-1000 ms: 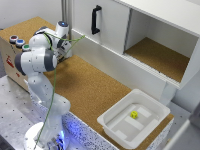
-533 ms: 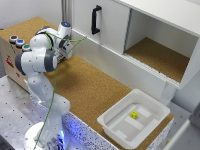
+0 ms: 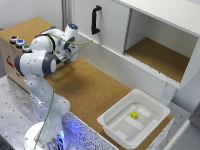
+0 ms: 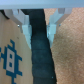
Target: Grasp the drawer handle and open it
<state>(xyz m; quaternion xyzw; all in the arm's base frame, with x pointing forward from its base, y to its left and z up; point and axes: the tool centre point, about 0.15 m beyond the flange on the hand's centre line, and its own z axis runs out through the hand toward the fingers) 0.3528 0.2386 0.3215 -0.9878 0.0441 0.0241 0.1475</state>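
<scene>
Fig. Franka arm at the drawer [image 3: 9,59], ext. and wrist views.

(a) Change: over the last second the arm shows a small shift in the ext. view; the gripper has moved sideways and turned slightly. Judged: approach is over, pull under way.

(b) Grasp: in the wrist view the end effector [image 4: 40,24] straddles the drawer handle [image 4: 40,56], w/ one of its fingers [image 4: 25,26] on each side of the black bar. Fingers sit v. close to the bar and clamp it. In the ext. view the handle is hidden behind the arm.

(c) Edges and room: the drawer sits at the ext. view's left, coloured buttons [image 3: 19,43] on top. The cork worktop [image 3: 92,92] in front looks bare. White cabinet [image 3: 112,35] stands near the wrist; white tray [image 3: 112,122] lies well apart. Judged: pull path is free, cabinet side tight.
</scene>
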